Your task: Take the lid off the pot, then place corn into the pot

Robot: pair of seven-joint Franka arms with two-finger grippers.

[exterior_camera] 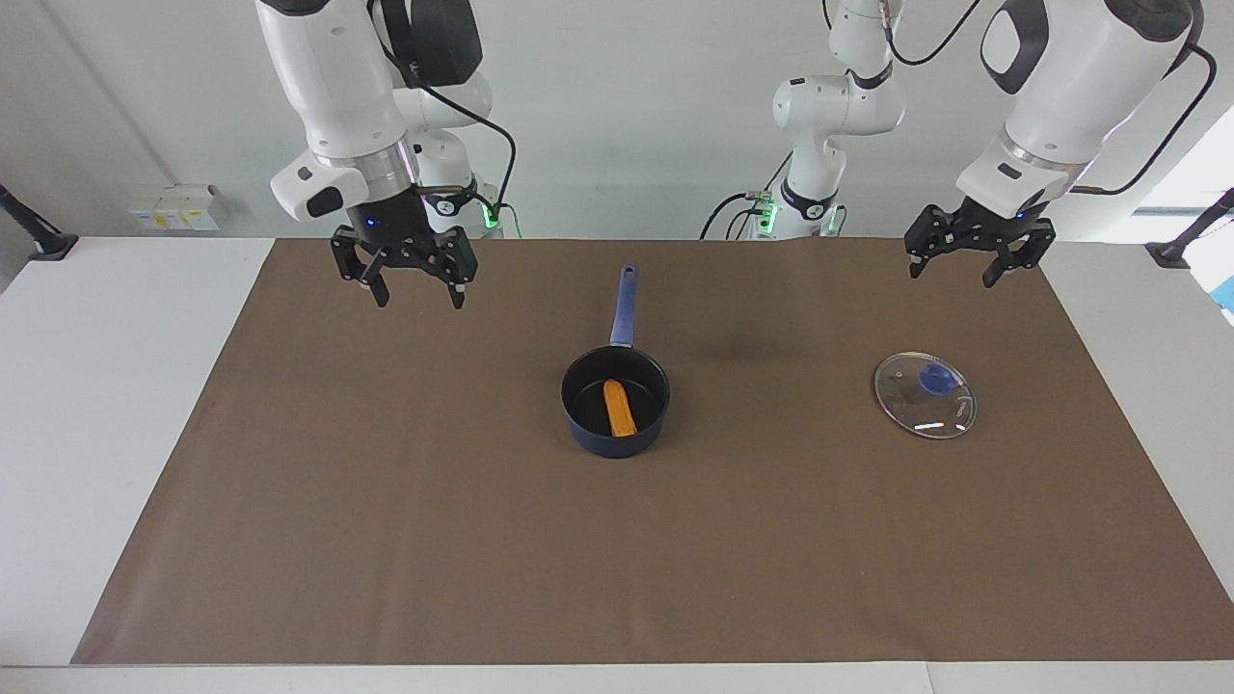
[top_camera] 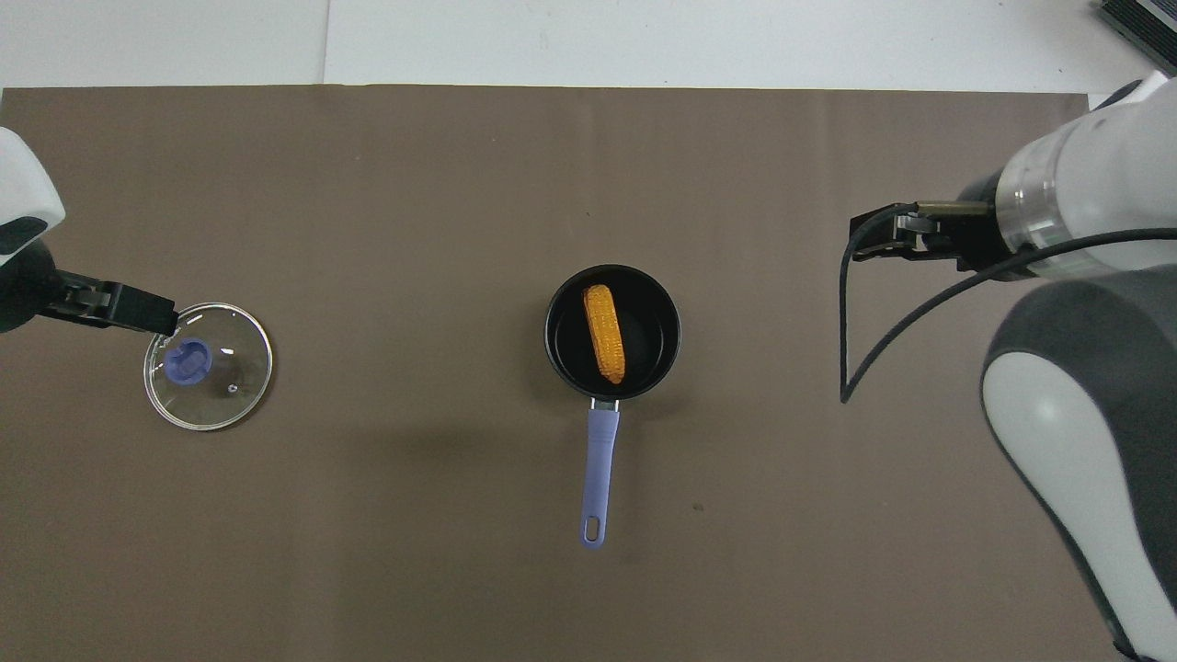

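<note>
The dark blue pot (exterior_camera: pixel 617 441) stands uncovered at the middle of the brown mat, its long handle (exterior_camera: pixel 625 306) pointing toward the robots. The yellow-orange corn (exterior_camera: pixel 619 408) lies inside the pot, also seen in the overhead view (top_camera: pixel 604 334). The glass lid (exterior_camera: pixel 924 395) with its blue knob lies flat on the mat toward the left arm's end. My left gripper (exterior_camera: pixel 956 262) is open and empty, raised above the mat near the lid. My right gripper (exterior_camera: pixel 416 287) is open and empty, raised over the mat toward the right arm's end.
The brown mat (exterior_camera: pixel 386 501) covers most of the white table (exterior_camera: pixel 87 405). The pot (top_camera: pixel 555 317) and the lid (top_camera: pixel 230 386) are the only things on it.
</note>
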